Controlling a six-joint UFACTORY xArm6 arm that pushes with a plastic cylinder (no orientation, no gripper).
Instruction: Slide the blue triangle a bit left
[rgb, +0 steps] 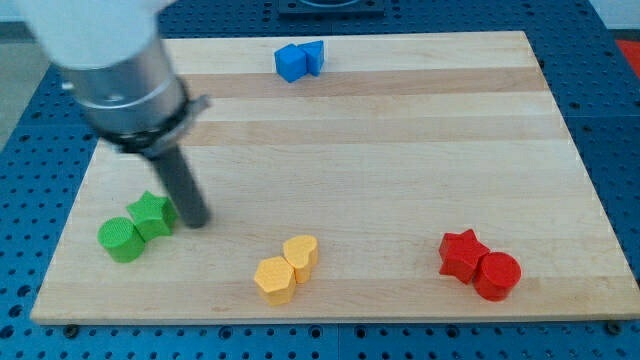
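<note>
The blue triangle (315, 55) lies at the view's top, just left of centre, touching a blue cube-like block (291, 63) on its left. My tip (197, 220) is far from them, at the view's lower left, right beside the green star (152, 214) on that star's right side. The dark rod rises up and left to the grey arm body (125, 75).
A green cylinder (120, 239) touches the green star on its lower left. A yellow hexagon (275, 280) and a yellow heart (301, 255) sit at the bottom centre. A red star (461, 254) and a red cylinder (496, 276) sit at the bottom right. The wooden board (400, 150) lies on a blue perforated table.
</note>
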